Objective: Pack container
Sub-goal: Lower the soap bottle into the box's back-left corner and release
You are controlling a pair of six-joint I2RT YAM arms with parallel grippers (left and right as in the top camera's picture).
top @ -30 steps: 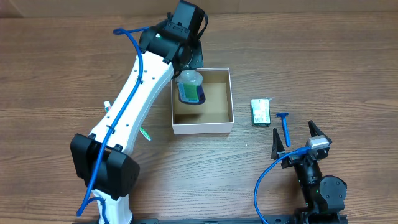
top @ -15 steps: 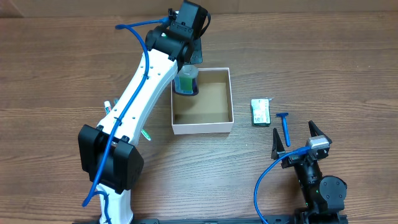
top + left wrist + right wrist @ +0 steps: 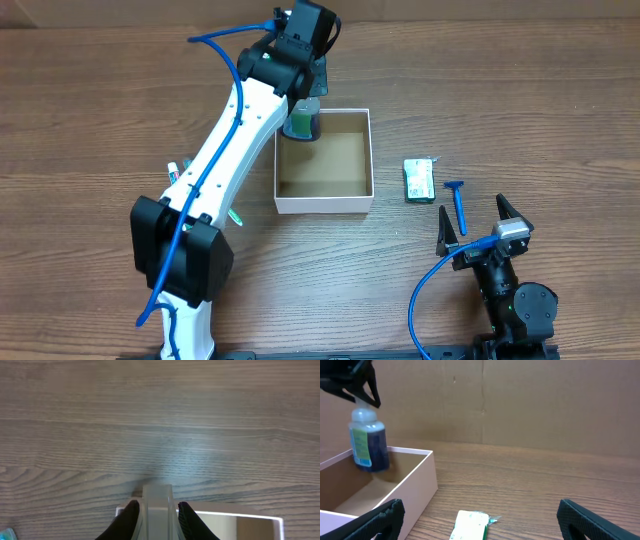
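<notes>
Left pincer (image 3: 157,511): clamped on a bottle (image 3: 368,445). In my wrist view the two dark fingers (image 3: 128,519) press on either side of its pale cap (image 3: 157,497).
Bottle: upright, with blue liquid and a green-and-blue label. It sits at the far-left corner of the container (image 3: 325,206), its lower part below the rim. I cannot tell whether its base touches the brown floor.
Container: square and shallow, white outside, open at the top. It stands on the counter (image 3: 100,100) about midway across, a little toward the far side.
Left arm (image 3: 235,140): white, reaching from the near left up to that far-left corner.
Right pincer (image 3: 476,216): jaws spread wide apart, parked at the near right, well apart from the container.
Green packet (image 3: 420,181): lying flat on the counter right of the container, near it but not touching.
Razor (image 3: 459,203): blue, just right of the packet, its handle running toward the near side between the packet and the right pincer.
</notes>
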